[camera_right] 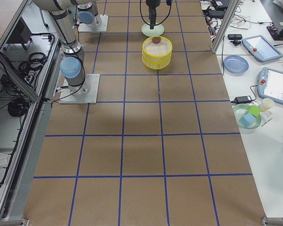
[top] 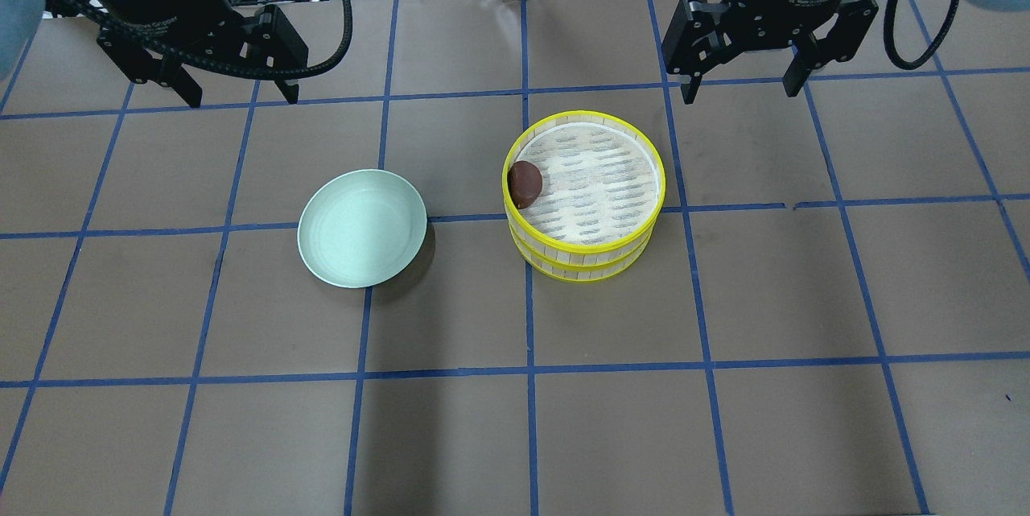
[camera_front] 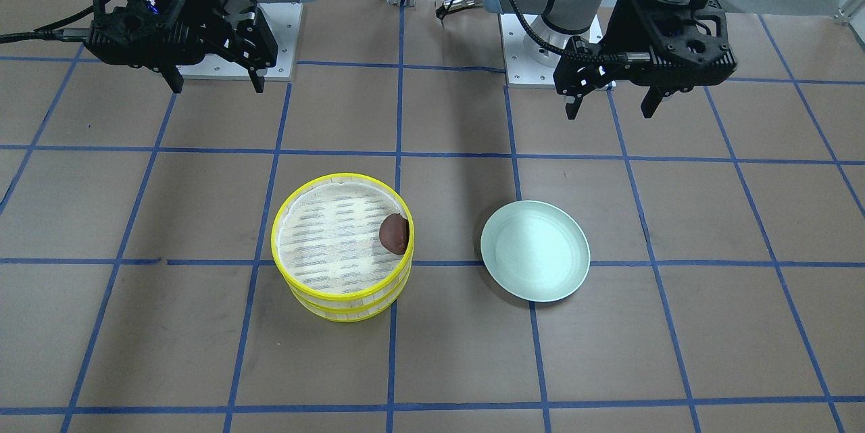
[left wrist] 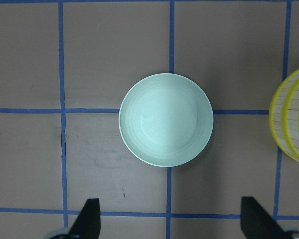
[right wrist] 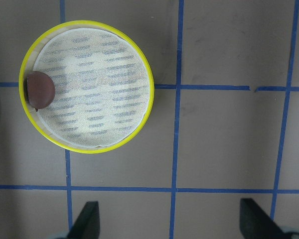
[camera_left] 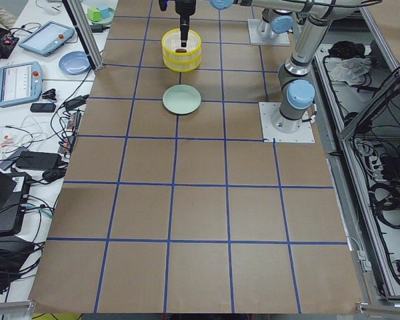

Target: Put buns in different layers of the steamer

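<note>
Far from right end effector (top: 740,89), brown bun (top: 525,183) lies in steamer (top: 583,262).

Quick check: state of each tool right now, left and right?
Left tool: open, holding nothing.
Right tool: open, holding nothing.

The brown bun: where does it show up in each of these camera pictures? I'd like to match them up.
Front-facing: brown bun left of centre, at the steamer's right rim.
Overhead: bun centre, at its left rim.
Exterior left: bun tiny, near the top.
Exterior right: bun top centre.
Left wrist: not in it.
Right wrist: bun far left.
Landmark: the steamer; the bun sits on its side nearest the green plate.
</note>
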{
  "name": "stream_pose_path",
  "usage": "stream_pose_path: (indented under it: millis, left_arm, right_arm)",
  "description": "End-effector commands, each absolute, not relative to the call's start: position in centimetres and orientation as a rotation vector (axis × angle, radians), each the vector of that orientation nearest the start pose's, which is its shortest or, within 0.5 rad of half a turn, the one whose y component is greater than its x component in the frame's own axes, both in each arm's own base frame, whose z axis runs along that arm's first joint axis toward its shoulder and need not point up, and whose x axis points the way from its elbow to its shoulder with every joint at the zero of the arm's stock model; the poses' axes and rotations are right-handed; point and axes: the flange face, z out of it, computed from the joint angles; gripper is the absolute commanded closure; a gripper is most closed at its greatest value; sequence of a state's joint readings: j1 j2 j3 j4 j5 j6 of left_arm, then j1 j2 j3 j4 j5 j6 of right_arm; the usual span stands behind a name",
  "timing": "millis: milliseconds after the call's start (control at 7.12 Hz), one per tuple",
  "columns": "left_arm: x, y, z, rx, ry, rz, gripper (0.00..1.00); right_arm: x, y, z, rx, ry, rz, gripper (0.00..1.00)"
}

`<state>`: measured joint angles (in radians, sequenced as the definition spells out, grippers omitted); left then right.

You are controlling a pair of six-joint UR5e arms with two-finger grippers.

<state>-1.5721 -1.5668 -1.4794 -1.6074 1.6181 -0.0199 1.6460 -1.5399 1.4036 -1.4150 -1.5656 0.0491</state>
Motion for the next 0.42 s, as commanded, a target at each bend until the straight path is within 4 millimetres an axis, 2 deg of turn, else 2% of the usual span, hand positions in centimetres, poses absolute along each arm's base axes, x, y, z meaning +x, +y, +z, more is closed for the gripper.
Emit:
stream_pose_path:
  millis: [0,281]
  left_arm:
    - [-12.93,-49.28,53.1,-0.021,3.093,-0.079,0.0]
    - [-12.81,-49.01,53.46,-0.024,3.089,-0.088,0.0]
  right_arm:
    - [17.09,-48.78,53.91,-0.041,3.138,0.032,0.0]
    - [17.09,-48.78,53.91,-0.041,3.138,0.032,0.0]
